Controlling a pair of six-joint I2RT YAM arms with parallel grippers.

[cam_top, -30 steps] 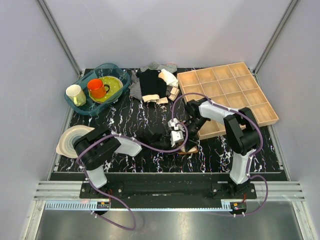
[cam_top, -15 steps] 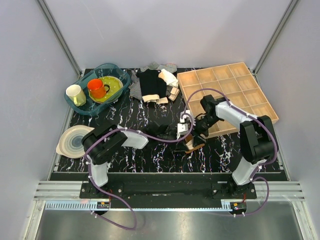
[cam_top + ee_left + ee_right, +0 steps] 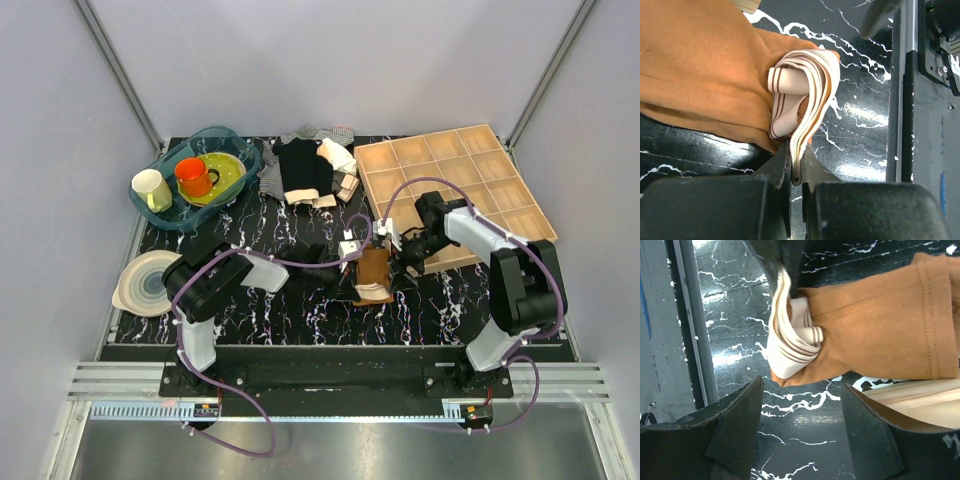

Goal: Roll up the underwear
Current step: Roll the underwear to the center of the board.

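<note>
The underwear [image 3: 700, 75] waistband [image 3: 810, 82] edge pinched in left hand [image 3: 796, 161], right hand [image 3: 801, 407] spread.

Was a robot lab test cell: marble-print table [image 3: 440, 300] sat boxed by plain grey walls [image 3: 330, 60], alu struts [image 3: 118, 75] behind it, arm base plate [image 3: 330, 380] at its near edge.

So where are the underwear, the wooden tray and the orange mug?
underwear [image 3: 700, 65]: left wrist view, brown fabric.
wooden tray [image 3: 470, 170]: top view, bare compartment.
orange mug [image 3: 192, 176]: top view, its body.
</note>
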